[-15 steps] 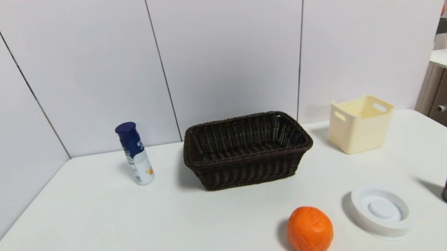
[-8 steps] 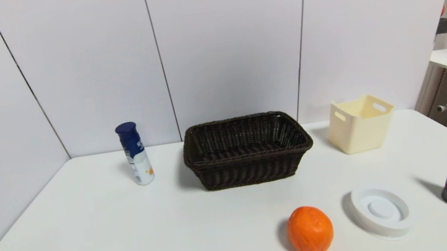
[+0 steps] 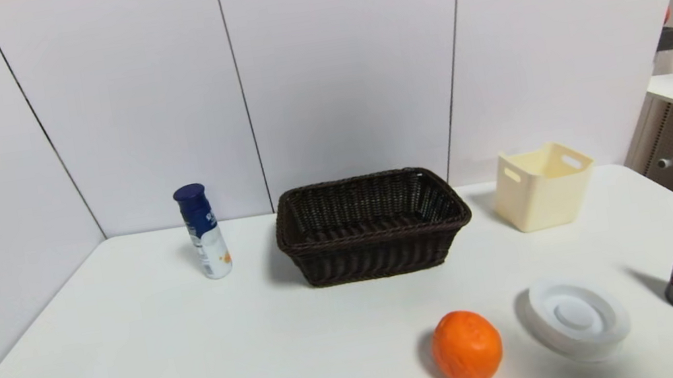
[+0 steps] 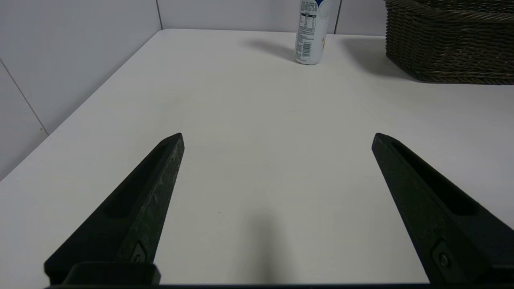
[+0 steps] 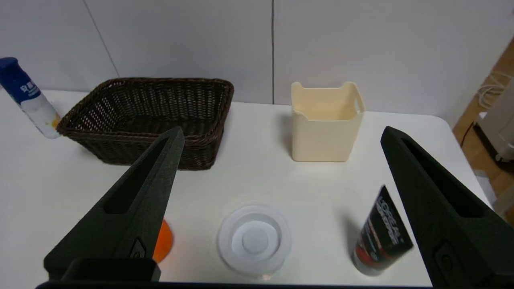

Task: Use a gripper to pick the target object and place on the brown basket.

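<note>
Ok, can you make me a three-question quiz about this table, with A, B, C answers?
1. What sits right beside the white round lid?
A. the orange
B. the blue-capped bottle
C. the cream bin

2. What colour is the basket?
A. cream
B. dark brown
C. blue

3. How is the right pincer?
A. open
B. shut on the lid
C. shut on the orange

Answers:
1. A, the orange lies next to the lid at the near edge of the table.
2. B, its wicker is dark brown.
3. A, its fingers stand wide apart above the lid, holding nothing.
</note>
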`<state>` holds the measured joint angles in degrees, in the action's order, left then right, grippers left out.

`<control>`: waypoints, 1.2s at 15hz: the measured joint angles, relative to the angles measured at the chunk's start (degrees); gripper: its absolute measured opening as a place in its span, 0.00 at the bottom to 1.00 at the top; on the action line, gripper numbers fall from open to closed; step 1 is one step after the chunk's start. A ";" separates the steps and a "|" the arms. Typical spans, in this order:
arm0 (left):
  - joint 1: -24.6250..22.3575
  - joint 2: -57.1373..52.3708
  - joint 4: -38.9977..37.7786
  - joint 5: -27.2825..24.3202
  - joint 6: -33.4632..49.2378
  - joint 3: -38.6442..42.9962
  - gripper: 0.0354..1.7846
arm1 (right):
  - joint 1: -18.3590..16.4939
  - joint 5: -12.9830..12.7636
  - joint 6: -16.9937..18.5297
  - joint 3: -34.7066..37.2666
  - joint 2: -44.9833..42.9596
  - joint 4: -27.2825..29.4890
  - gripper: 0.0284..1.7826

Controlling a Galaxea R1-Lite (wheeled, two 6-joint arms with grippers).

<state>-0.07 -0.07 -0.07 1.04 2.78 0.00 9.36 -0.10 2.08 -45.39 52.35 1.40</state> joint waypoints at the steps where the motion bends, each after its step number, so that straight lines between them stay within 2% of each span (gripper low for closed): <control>1: 0.00 0.00 -0.02 0.00 0.00 0.00 0.94 | 0.26 1.00 -0.09 -1.61 3.91 0.66 0.95; 5: 0.00 0.00 -0.02 0.00 -0.02 0.00 0.94 | 0.74 3.40 -1.45 -2.73 17.14 3.23 0.95; 7: 0.00 0.00 -0.02 0.00 0.00 0.00 0.94 | 0.80 3.71 -2.46 0.29 21.75 3.44 0.95; 11: 0.00 0.02 -0.04 0.00 0.00 0.00 0.94 | -0.24 3.64 -7.35 5.64 28.36 3.15 0.95; 18: 0.00 0.02 0.00 -0.02 -0.02 0.00 0.94 | -1.40 3.38 -7.64 7.19 35.00 2.80 0.95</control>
<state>-0.07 -0.05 -0.07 1.01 2.76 0.00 7.96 3.28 -5.56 -38.19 87.35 4.21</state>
